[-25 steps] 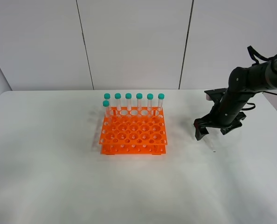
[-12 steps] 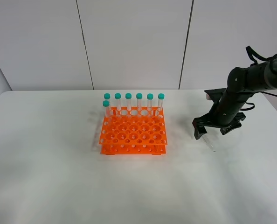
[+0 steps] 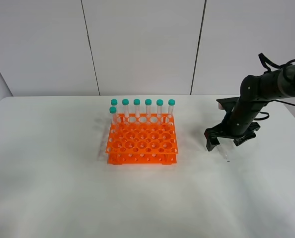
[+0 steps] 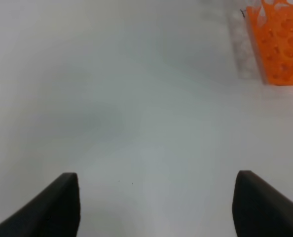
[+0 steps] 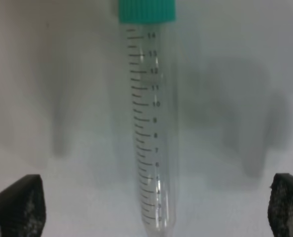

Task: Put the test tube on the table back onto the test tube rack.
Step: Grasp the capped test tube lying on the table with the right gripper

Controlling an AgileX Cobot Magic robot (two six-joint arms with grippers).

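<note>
The test tube (image 5: 151,113), clear with a teal cap (image 5: 146,10) and printed gradations, lies on the white table (image 3: 63,188). In the high view it shows faintly (image 3: 224,154) right of the orange test tube rack (image 3: 141,141). My right gripper (image 3: 224,143) is open just above it, with one finger on each side of the tube, as the right wrist view (image 5: 154,207) shows. Its fingertips (image 5: 18,205) do not touch the tube. My left gripper (image 4: 156,207) is open and empty over bare table, with a corner of the rack (image 4: 282,44) ahead of it.
Several teal-capped tubes (image 3: 142,110) stand upright along the rack's back row and one in the second row at the left. The rack's other holes are empty. A white panelled wall (image 3: 142,44) stands behind the table.
My right arm has shifted slightly left and settled lower over the lying tube. The tube and the rack have not moved.
</note>
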